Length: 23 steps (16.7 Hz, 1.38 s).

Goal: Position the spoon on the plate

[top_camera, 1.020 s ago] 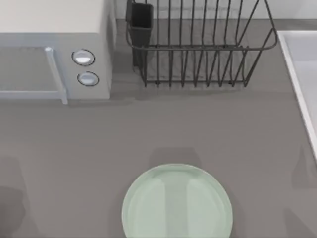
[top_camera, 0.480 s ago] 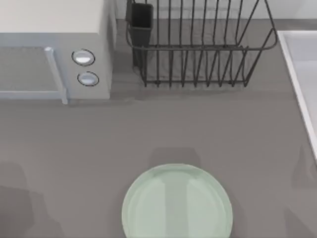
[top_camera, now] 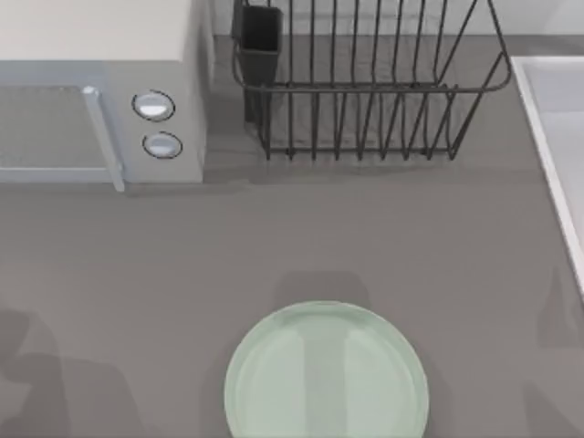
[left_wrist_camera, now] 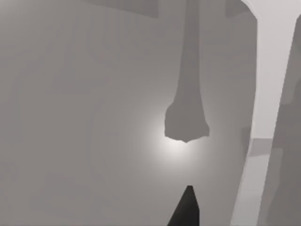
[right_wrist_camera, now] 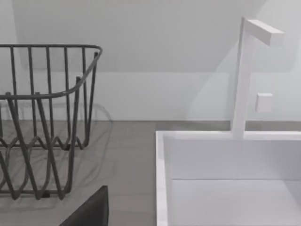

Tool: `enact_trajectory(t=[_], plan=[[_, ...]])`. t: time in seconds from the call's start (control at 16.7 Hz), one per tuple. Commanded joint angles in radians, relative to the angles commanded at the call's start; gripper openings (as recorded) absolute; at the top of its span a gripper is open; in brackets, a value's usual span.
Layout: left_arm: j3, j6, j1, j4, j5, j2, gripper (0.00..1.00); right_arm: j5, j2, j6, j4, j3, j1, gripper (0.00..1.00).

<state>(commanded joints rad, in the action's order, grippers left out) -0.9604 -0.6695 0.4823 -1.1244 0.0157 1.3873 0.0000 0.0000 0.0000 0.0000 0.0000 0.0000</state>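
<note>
The pale mint-green plate (top_camera: 326,374) lies flat at the table's front middle, with nothing on it. The spoon is at the right in the left wrist view. A dark tip of my left gripper (left_wrist_camera: 187,211) shows in the left wrist view, over bare grey table with a shadow just beyond it. In the right wrist view a dark corner of my right gripper (right_wrist_camera: 91,211) shows, facing the dish rack (right_wrist_camera: 44,117) and the white sink (right_wrist_camera: 230,179). Neither gripper is near the plate in these views.
A white microwave (top_camera: 100,91) stands at the back left. A dark wire dish rack (top_camera: 365,82) holds a black cup (top_camera: 260,36) at the back middle. The sink's rim (top_camera: 547,137) runs along the right side, with a white faucet (right_wrist_camera: 244,75). The pale spoon (left_wrist_camera: 270,70) is in the left wrist view.
The soft shadows at the table's front left have spread to the right. The plate and everything else stay where they were.
</note>
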Motion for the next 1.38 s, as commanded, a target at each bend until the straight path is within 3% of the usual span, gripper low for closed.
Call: enact_trajectory(t=[0.3,0.6,0.9,1.38], plan=[[-0.019,0.056,-0.025,-0.005,-0.001,0.027,0.00,0.000,0.000,0.000,0.000,0.000,0.000,1.00],[-0.111,0.362,-0.179,-0.033,-0.006,0.130,0.00,0.000,0.000,0.000,0.000,0.000,0.000,1.00],[-0.222,0.921,-0.427,-0.064,-0.010,0.270,0.00,0.000,0.000,0.000,0.000,0.000,0.000,1.00],[-0.378,2.070,-0.914,-0.076,-0.008,0.472,0.00,0.000,0.000,0.000,0.000,0.000,0.000,1.00]])
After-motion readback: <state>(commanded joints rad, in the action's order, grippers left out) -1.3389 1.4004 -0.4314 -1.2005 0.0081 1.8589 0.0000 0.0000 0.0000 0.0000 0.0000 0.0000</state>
